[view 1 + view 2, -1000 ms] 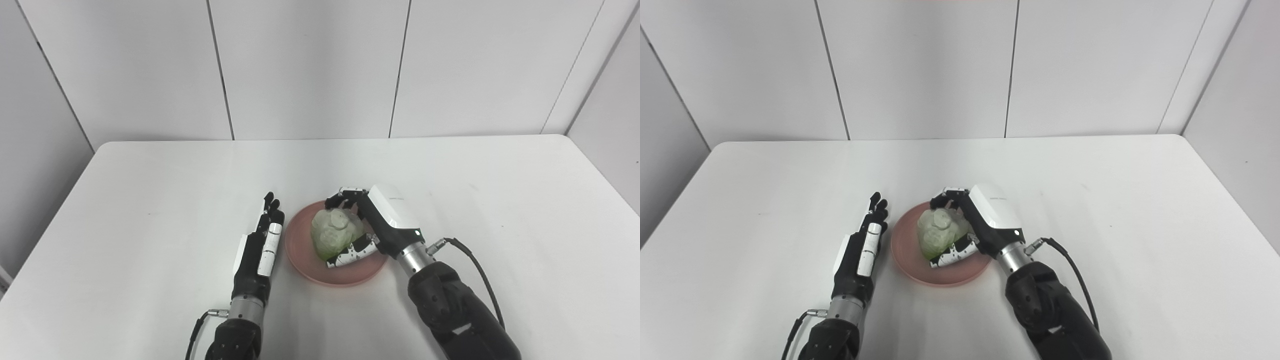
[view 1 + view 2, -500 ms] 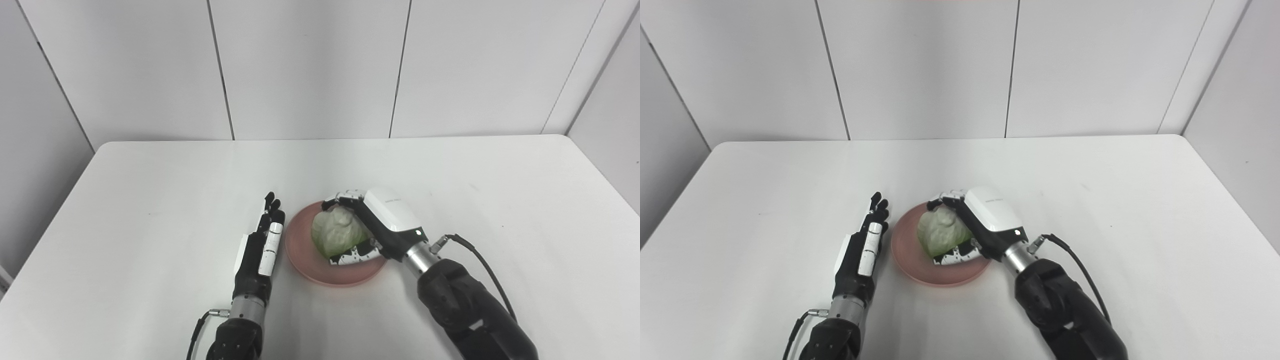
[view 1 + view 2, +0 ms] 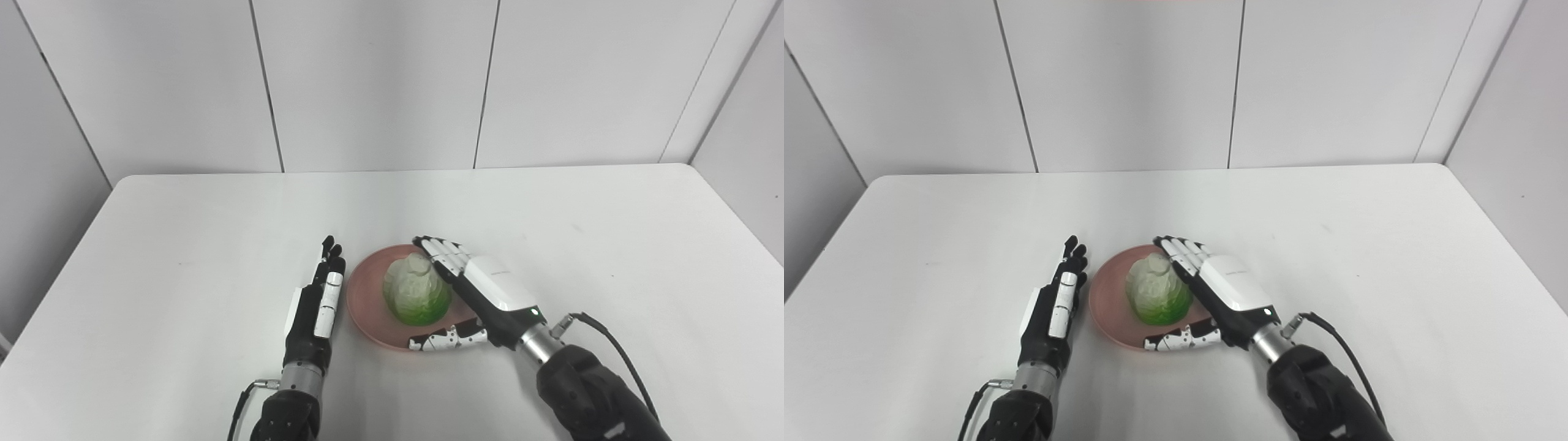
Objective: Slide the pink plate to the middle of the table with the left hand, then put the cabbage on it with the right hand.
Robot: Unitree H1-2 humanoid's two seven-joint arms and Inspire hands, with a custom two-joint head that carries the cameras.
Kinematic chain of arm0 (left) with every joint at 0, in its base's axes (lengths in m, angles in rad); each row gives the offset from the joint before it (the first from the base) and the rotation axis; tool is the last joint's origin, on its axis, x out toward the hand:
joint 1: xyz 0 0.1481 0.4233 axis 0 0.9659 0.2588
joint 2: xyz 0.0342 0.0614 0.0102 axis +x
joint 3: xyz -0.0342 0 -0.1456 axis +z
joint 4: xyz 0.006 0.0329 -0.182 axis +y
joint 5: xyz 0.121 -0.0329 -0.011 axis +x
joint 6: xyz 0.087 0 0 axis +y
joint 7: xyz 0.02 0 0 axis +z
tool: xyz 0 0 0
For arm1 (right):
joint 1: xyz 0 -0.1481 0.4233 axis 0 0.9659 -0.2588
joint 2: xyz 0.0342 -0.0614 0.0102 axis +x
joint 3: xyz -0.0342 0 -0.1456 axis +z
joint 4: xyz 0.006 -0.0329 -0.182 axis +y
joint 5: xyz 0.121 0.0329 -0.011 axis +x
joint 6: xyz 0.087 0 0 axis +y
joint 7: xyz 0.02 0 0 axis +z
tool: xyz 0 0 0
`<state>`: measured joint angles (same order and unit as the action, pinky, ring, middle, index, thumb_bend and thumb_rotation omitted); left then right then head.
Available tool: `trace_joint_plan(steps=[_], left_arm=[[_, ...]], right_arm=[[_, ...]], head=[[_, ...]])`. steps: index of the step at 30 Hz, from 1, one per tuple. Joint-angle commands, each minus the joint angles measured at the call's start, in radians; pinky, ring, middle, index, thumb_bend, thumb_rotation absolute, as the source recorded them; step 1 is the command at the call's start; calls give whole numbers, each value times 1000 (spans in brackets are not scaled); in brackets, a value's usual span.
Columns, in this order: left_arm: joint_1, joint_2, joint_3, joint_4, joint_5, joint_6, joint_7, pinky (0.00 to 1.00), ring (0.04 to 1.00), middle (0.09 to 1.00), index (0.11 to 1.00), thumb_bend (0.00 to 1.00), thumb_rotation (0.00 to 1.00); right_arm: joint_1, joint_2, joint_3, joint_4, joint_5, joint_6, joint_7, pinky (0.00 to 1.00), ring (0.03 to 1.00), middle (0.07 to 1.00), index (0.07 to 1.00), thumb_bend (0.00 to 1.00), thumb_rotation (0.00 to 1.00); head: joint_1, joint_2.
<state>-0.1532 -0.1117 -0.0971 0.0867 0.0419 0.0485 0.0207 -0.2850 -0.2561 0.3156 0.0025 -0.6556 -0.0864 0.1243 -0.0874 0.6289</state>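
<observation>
Held upright above the bench (image 3: 184, 233), left hand (image 3: 315, 306) is seen with fingers straight, empty, just beside pink plate (image 3: 367, 306). Cabbage (image 3: 416, 298) is seated on it. Right hand (image 3: 484, 294) is spread, nothing gripped.

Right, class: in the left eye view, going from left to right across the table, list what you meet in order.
left hand → pink plate → cabbage → right hand
</observation>
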Motion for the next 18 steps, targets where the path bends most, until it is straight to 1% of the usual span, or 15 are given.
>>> trace_joint_plan(steps=[1, 2, 4, 5, 6, 7, 10, 13, 15, 18], left_arm=[[-8, 3, -9, -17, -16, 35, -30, 1000, 1000, 1000, 1000, 715, 1000], [-6, 8, -8, -19, -15, 34, -31, 1000, 1000, 1000, 1000, 715, 1000], [-3, 17, -9, -23, -13, 32, -34, 1000, 1000, 1000, 1000, 716, 1000], [-2, 21, -9, -25, -11, 32, -36, 1000, 1000, 1000, 1000, 715, 1000], [-2, 22, -4, -27, -19, 32, -37, 1000, 1000, 1000, 1000, 715, 1000], [-1, 22, -1, -27, -24, 31, -38, 1000, 1000, 1000, 1000, 723, 1000], [2, 28, 5, -33, -33, 30, -47, 1000, 1000, 1000, 1000, 749, 1000], [4, 31, 12, -37, -40, 25, -52, 1000, 1000, 1000, 1000, 744, 1000], [4, 32, 16, -37, -43, 19, -53, 1000, 1000, 1000, 1000, 748, 1000], [2, 35, 17, -34, -38, 6, -47, 1000, 1000, 1000, 1000, 730, 1000]], right_arm=[[-24, 32, -27, -36, 36, -41, -58, 996, 1000, 1000, 1000, 801, 689], [-15, 48, -39, -36, 54, -49, -78, 996, 1000, 1000, 1000, 802, 691], [0, 75, -59, -35, 82, -62, -110, 990, 1000, 1000, 1000, 790, 738], [6, 85, -66, -33, 93, -67, -123, 961, 1000, 1000, 1000, 799, 791], [12, 98, -73, -33, 106, -69, -137, 951, 1000, 1000, 1000, 802, 810], [17, 107, -78, -32, 115, -71, -146, 919, 1000, 1000, 1000, 799, 831], [25, 135, -95, -31, 146, -76, -170, 896, 1000, 1000, 1000, 791, 862], [30, 177, -133, -18, 247, -93, -185, 976, 1000, 1000, 1000, 788, 877], [33, 197, -152, -17, 289, -87, -186, 994, 1000, 1000, 1000, 765, 895], [36, 217, -174, -18, 324, -65, -190, 1000, 1000, 1000, 1000, 698, 947]], head=[[1, -1], [-3, 3], [-7, 6], [-7, 6], [-9, 9], [-9, 9], [-9, 12], [-9, 16], [-8, 17], [-5, 18]])
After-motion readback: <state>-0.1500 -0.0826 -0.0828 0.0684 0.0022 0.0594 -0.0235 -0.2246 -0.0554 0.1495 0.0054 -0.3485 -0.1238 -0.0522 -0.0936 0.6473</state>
